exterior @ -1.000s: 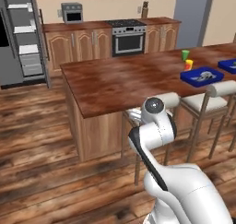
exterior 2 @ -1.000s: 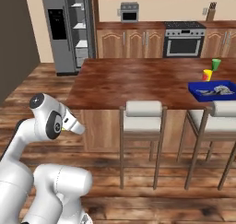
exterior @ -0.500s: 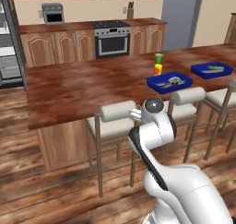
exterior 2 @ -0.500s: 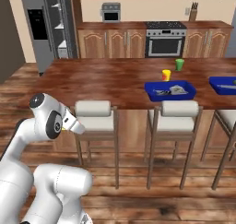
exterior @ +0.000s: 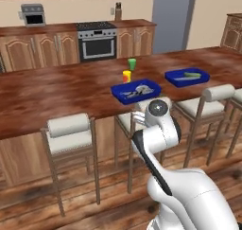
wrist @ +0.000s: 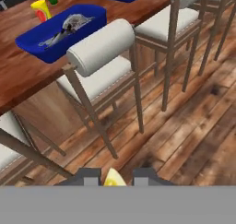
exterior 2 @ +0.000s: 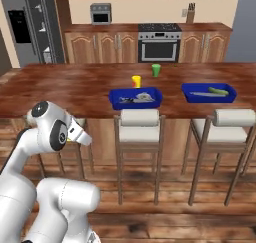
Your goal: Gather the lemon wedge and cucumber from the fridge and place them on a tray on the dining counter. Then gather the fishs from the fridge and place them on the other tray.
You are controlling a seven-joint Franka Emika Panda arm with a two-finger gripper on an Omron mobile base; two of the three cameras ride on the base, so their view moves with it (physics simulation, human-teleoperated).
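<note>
Low beside the dining counter (exterior: 56, 92), the arm is folded with its hand tipped down toward the floor, gripper (wrist: 116, 176) jaws pinching a yellow lemon wedge (wrist: 113, 178); on that counter, fish (exterior 2: 140, 97) lie in one blue tray (exterior 2: 135, 98), cucumber (exterior 2: 218, 91) in the other tray (exterior 2: 208, 93)

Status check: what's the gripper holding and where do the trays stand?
Gripper shut on lemon wedge. Fish tray and cucumber tray on dining counter. Stools stand between base and counter.
</note>
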